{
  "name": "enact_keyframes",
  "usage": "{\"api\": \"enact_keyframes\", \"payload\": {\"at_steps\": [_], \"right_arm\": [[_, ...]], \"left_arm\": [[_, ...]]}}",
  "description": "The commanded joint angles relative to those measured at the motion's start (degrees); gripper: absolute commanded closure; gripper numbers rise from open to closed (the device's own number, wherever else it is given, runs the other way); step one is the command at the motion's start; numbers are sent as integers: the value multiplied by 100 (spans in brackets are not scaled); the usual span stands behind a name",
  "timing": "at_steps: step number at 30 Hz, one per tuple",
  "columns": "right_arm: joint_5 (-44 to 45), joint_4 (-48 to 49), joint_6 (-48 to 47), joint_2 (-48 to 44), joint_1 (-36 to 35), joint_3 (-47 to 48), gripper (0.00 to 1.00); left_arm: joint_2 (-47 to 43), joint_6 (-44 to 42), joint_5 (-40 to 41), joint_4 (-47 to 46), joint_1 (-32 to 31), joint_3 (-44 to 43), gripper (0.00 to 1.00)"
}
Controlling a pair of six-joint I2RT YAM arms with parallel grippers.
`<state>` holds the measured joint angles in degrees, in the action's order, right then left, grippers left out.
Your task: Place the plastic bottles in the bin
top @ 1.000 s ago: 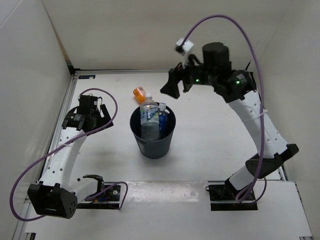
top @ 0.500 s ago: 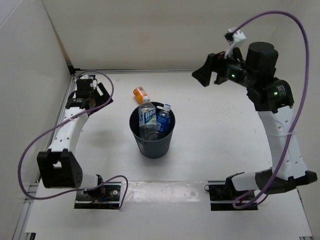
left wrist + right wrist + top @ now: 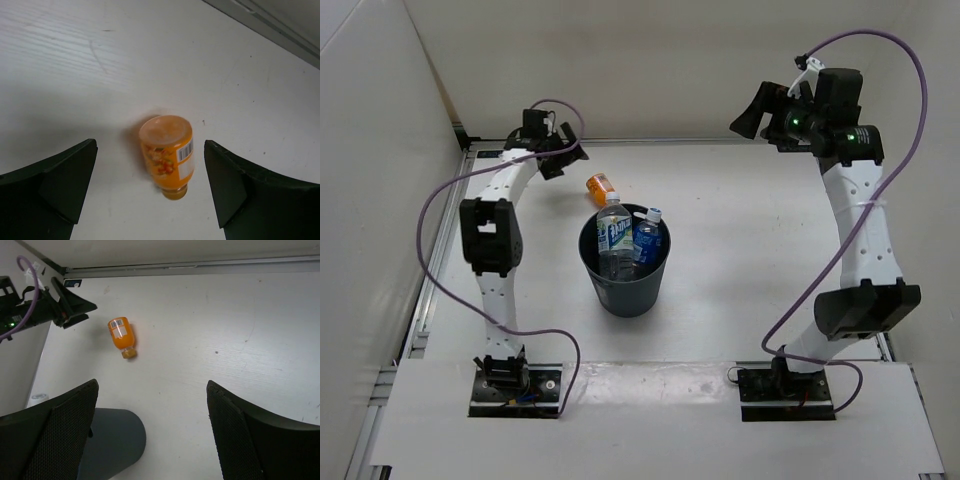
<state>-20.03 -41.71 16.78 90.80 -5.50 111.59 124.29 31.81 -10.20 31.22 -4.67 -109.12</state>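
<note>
Two clear plastic bottles stand upright in the round, tapered dark bin [image 3: 626, 285]: the white-blue-labelled bottle [image 3: 611, 238] and the blue-labelled bottle [image 3: 646, 242]. Just behind the bin lies the short orange bottle [image 3: 600, 187]. Left wrist view: the left gripper [image 3: 150, 144] is spread astride that glossy bottle, not touching it. Right wrist view: the right gripper [image 3: 152, 383], mesh-padded, is spread and empty, and one finger half hides the bin.

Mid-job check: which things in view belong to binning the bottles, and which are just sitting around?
Job: orange bottle, lying on the table; bin; white-blue-labelled bottle and blue-labelled bottle, both in the bin.
Just there: purple cables; white walls.
</note>
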Motion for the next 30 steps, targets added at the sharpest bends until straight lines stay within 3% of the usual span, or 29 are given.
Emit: {"api": "enact_keyframes", "payload": {"at_steps": [1, 10, 18, 30], "right_arm": [[-282, 287, 194, 69, 110, 329, 10], [148, -56, -288, -184, 145, 197, 10], [430, -109, -157, -616, 207, -322, 10], [342, -29, -69, -327, 356, -234, 10]], "left_arm": [[506, 115, -351, 657, -236, -1047, 1], [895, 299, -378, 666, -386, -1270, 1], [1290, 281, -404, 893, -483, -1691, 1], [1756, 290, -553, 1255, -456, -1858, 1]]}}
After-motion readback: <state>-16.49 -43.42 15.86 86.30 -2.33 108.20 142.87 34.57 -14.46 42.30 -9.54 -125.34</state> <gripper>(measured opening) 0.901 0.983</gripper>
